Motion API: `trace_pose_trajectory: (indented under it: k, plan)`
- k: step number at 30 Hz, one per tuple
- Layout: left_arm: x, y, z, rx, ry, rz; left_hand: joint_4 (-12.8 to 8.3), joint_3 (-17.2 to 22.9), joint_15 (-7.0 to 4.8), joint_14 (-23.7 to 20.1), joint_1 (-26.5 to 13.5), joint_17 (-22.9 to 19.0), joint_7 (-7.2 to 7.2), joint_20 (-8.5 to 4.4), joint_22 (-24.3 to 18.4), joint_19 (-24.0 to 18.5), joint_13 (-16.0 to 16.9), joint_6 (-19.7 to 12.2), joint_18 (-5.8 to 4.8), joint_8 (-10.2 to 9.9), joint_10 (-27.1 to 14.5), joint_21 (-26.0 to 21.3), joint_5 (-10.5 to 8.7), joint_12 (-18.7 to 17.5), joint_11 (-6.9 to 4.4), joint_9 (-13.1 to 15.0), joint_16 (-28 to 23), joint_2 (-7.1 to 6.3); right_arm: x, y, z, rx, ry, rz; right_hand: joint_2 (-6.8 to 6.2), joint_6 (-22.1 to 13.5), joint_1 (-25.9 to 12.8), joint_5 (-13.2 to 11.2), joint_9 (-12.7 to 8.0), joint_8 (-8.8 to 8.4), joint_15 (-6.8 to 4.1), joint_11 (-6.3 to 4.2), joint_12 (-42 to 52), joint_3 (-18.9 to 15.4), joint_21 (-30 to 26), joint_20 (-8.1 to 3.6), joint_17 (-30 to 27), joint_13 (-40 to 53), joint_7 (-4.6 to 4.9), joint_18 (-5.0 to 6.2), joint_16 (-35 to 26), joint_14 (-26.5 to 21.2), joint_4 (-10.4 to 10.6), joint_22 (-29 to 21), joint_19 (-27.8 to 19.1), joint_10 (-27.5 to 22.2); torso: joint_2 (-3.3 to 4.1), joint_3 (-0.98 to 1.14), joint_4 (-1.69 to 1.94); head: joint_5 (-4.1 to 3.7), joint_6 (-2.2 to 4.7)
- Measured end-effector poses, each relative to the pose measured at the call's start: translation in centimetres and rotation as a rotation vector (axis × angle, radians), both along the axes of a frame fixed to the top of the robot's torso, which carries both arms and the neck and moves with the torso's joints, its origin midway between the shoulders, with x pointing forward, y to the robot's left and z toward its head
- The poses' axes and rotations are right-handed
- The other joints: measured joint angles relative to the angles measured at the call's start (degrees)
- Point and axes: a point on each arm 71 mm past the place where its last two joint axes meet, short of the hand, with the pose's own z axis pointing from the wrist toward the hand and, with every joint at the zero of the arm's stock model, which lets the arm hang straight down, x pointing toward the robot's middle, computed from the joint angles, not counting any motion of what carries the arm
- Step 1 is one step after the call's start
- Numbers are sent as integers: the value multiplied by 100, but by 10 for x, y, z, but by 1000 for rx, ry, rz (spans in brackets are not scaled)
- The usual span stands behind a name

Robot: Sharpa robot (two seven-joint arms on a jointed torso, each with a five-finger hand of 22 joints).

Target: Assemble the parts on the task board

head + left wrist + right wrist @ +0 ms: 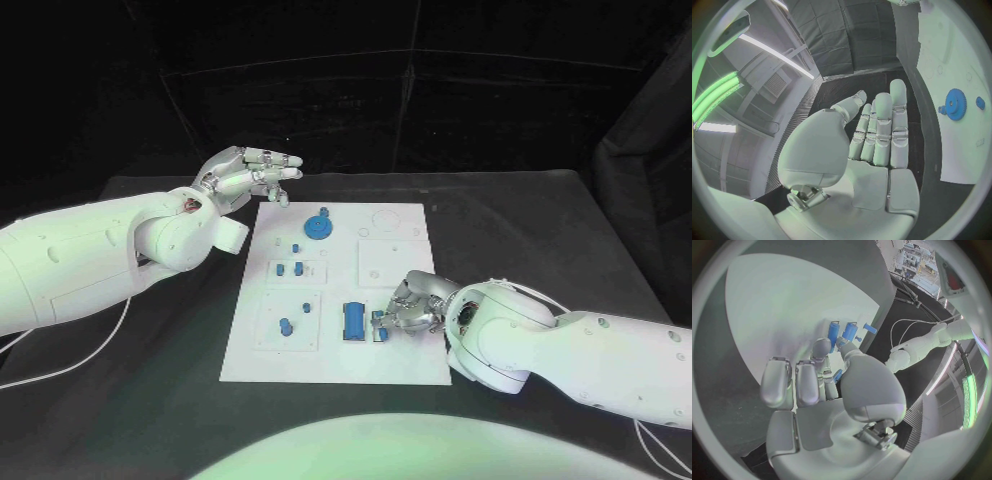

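Seating the small blue part (384,331) pinched by the right hand (411,308) calls for a level approach, square over its recess beside the long blue piece (353,321) near the front of the white task board (397,365). The left hand (248,172) is held empty, fingers extended, off the board's far corner above the bench (534,220). A blue gear (317,228) sits near the far edge.

Place: a robot test lab or studio cell.
Table (548,220): black, matte, with a white task board (335,360) laid flat in its middle.
Backdrop: black curtains (433,90) close off the space behind the table.
Lighting: green light strips (717,92) glow on a wall.
Cabling: white cables (80,365) trail across the tabletop.
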Motion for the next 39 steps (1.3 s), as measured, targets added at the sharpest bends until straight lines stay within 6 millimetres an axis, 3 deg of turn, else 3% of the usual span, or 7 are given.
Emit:
trace_pose_trajectory:
  k: [7,17,27,32,35,39]
  plan:
    - [0,0,0,0,1,-1,0,0,0,0,0,0,0,0,0,0,0,0,0,0,0,0,0,0,0,0,0,0,1,1,-1,-12,1,5,-68,39,-217,-59,-5,17,-1,-2,29,-19,23,-21,17,32,1,0,24,-1,150,15,21,43,3,-1,-1,0,-1]
    - [0,0,0,1,2,-4,-16,-16,0,0,0,1,0,0,1,0,1,0,0,0,0,0,0,0,0,0,0,0,1,1,-4,-36,18,14,-313,57,-616,34,20,-5,-3,9,28,-385,23,-21,9,72,19,0,24,-3,528,14,21,73,3,0,-2,-8,-17]
    - [0,0,0,3,6,-6,-16,-16,0,0,0,1,0,0,1,0,1,0,0,0,0,0,0,-1,0,0,0,0,0,2,-3,-43,24,26,-344,56,-648,-345,68,-5,-2,9,28,-747,22,-21,4,127,20,0,24,-2,726,15,21,72,-1,2,-2,-1,-26]
    - [0,0,-1,3,7,-6,-16,-16,0,0,0,-5,0,0,-5,0,1,0,0,0,0,0,0,-1,0,0,0,0,-1,2,-3,-42,24,31,-315,67,-677,-353,78,-5,-2,9,28,-803,22,-21,23,159,9,0,24,-2,782,42,21,72,-1,4,-5,0,-23]
    - [0,-1,-1,3,7,-7,-16,-16,0,0,0,-5,0,0,-5,0,1,0,0,0,0,0,0,-1,0,0,0,0,-2,1,-2,-40,24,35,-276,91,-716,-353,90,-5,-2,9,28,-866,22,-21,54,184,16,-93,50,-2,845,55,21,72,-1,4,-6,-1,-16]
    - [0,0,-1,4,8,-7,-16,-16,0,0,0,-4,0,0,-5,0,1,0,0,0,0,0,0,-1,0,0,0,0,-3,0,-2,-37,24,37,-203,91,-701,-353,104,-5,-2,9,67,-917,45,-21,85,222,16,-93,61,-2,896,75,21,72,-1,5,-6,0,-14]
